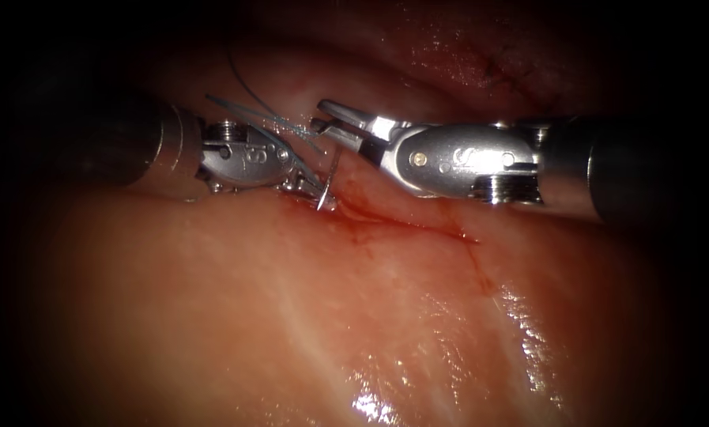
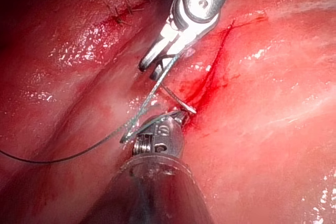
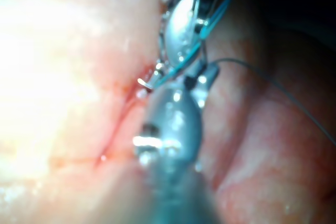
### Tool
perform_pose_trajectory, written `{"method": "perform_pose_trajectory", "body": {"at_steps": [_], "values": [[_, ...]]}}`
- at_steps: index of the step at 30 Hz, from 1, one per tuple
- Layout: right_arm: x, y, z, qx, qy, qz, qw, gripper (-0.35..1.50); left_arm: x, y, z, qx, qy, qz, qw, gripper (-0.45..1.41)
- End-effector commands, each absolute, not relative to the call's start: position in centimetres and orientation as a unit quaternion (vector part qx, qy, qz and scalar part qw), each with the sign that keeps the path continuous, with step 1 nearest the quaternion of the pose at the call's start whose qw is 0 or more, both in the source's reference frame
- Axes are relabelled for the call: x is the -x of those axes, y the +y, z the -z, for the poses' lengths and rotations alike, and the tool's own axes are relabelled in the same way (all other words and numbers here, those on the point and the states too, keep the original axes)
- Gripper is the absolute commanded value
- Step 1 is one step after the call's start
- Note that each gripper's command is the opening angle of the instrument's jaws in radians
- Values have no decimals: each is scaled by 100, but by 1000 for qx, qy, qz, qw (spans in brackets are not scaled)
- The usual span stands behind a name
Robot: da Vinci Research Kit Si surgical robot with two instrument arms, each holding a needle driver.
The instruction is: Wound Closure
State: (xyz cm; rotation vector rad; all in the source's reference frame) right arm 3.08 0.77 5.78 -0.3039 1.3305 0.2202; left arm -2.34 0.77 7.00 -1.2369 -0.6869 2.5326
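- the tissue (image 1: 307, 332) lies glistening in front, its cut (image 1: 417, 225) rimmed with red fluid (image 1: 362, 229).
- at the cut's left end, the left tool (image 1: 316, 190) is clenched on the needle (image 1: 328, 180) near one end; the needle stands over the cut.
- behind, the right tool (image 1: 334, 122) is spread apart, grasping nothing, with thread (image 1: 267, 119) running just beside its jaws.
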Motion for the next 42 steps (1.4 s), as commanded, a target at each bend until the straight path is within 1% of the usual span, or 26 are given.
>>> {"method": "perform_pose_trajectory", "body": {"at_steps": [1, 5, 7, 10, 14, 24, 30, 42], "values": [[-311, 76, -585, 133, 615, -111, 769, -35, 238, 70, -704, 424, -237, -866, 120, -45], [-311, 77, -587, 118, 622, -127, 764, -35, 236, 68, -695, 421, -234, -868, 122, -43], [-310, 80, -591, 108, 624, -141, 761, -35, 234, 67, -683, 417, -227, -870, 130, -30], [-310, 81, -593, 105, 624, -146, 760, -35, 234, 66, -678, 417, -224, -871, 134, -27], [-310, 80, -595, 99, 626, -155, 758, -35, 232, 67, -670, 416, -220, -871, 139, -15], [-306, 83, -597, 99, 623, -160, 760, -35, 208, 68, -643, 411, -209, -875, 149, -13], [-307, 83, -598, 106, 617, -167, 762, -35, 184, 69, -628, 404, -206, -878, 154, -16], [-309, 78, -595, 108, 617, -184, 757, -35, 173, 53, -618, 400, -201, -880, 159, -20]]}}
